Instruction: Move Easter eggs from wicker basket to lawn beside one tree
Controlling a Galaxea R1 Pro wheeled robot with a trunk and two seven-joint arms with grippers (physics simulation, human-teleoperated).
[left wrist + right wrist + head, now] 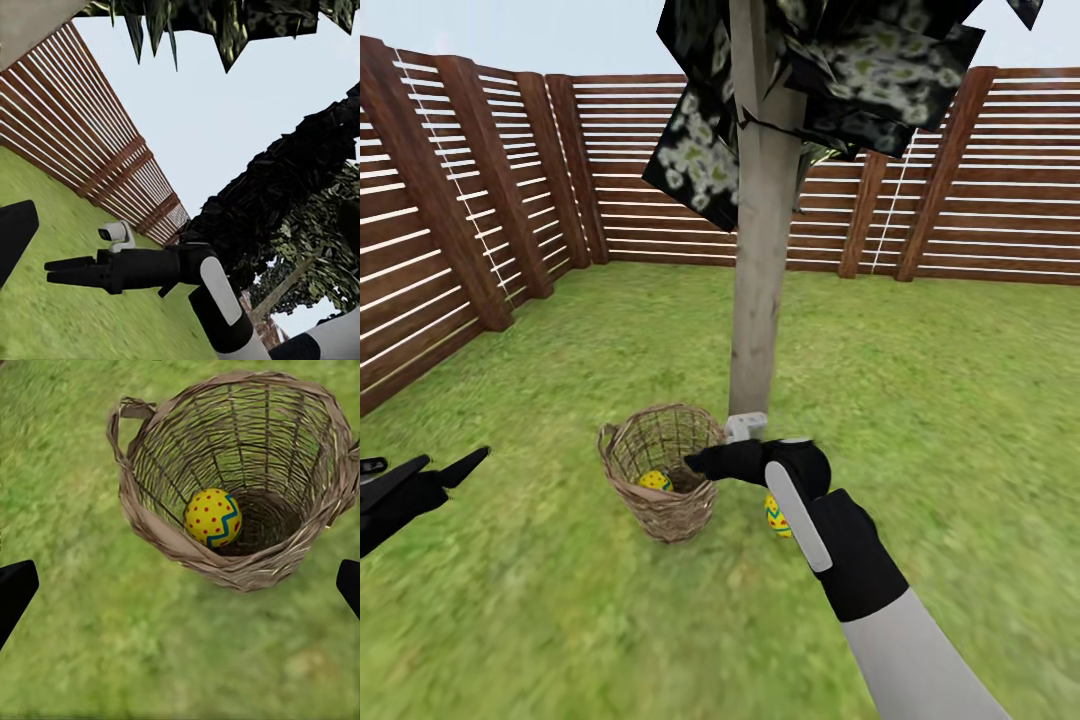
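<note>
Reaching right arm, open fingers (695, 463) over wicker basket (660, 500), one egg (213, 517) inside

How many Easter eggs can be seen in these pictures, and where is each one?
2. One egg lies inside the wicker basket. Another egg lies on the lawn near the tree, partly behind the right arm. A third may be hidden.

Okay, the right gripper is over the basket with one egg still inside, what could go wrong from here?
1. The open right gripper hovers at the rim of the small woven wicker basket; going in off-centre could tip it.
2. The yellow egg with blue zigzag and red dots lies deep against the wall, so the fingers may push it aside rather than grip it.
3. Another patterned egg on the grass sits under the forearm and could get knocked away from the pale tree trunk.
</note>
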